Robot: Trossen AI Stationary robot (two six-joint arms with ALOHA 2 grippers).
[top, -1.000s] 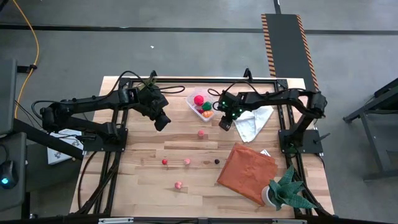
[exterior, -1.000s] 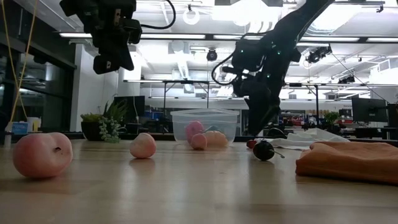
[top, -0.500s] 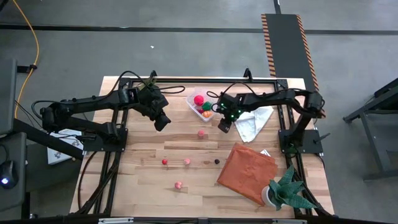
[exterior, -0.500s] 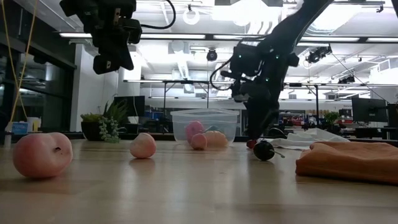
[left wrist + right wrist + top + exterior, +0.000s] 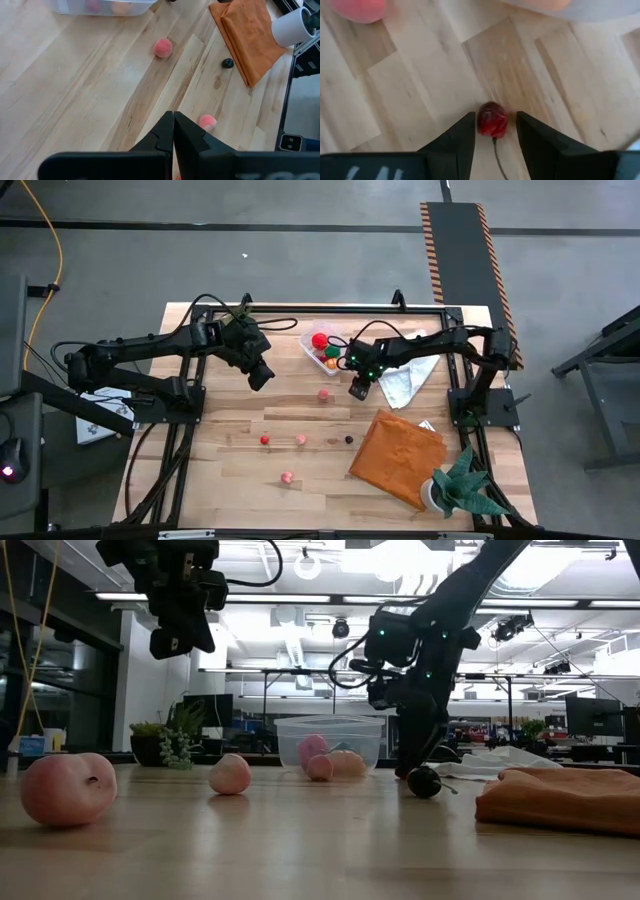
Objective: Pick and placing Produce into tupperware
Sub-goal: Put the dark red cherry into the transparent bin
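Note:
The clear tupperware (image 5: pixel 322 352) stands at the table's far middle and holds red, green and orange produce. My right gripper (image 5: pixel 358 387) is low over the table just near of it. It is open, with one finger on each side of a small dark-red cherry (image 5: pixel 492 121) that lies on the wood, and I see no touch. My left gripper (image 5: pixel 260 374) is shut and empty, raised high at the left (image 5: pixel 178 640). Loose produce lies on the table: a pink piece (image 5: pixel 323 394), a small red one (image 5: pixel 265 440), a pink one (image 5: pixel 300 440), a dark one (image 5: pixel 349 439) and a pink one (image 5: pixel 287 477).
A white cloth (image 5: pixel 408 372) lies right of the tupperware. An orange cloth (image 5: pixel 395 457) lies at the near right, with a potted plant (image 5: pixel 460 488) at its near corner. Another plant (image 5: pixel 238 312) stands at the far edge. Bare wood shows at the near left.
My right gripper has gone down and a little toward the table's near edge, from beside the tupperware to the cherry, and now has a finger on each side of it. The produce has stayed where it was.

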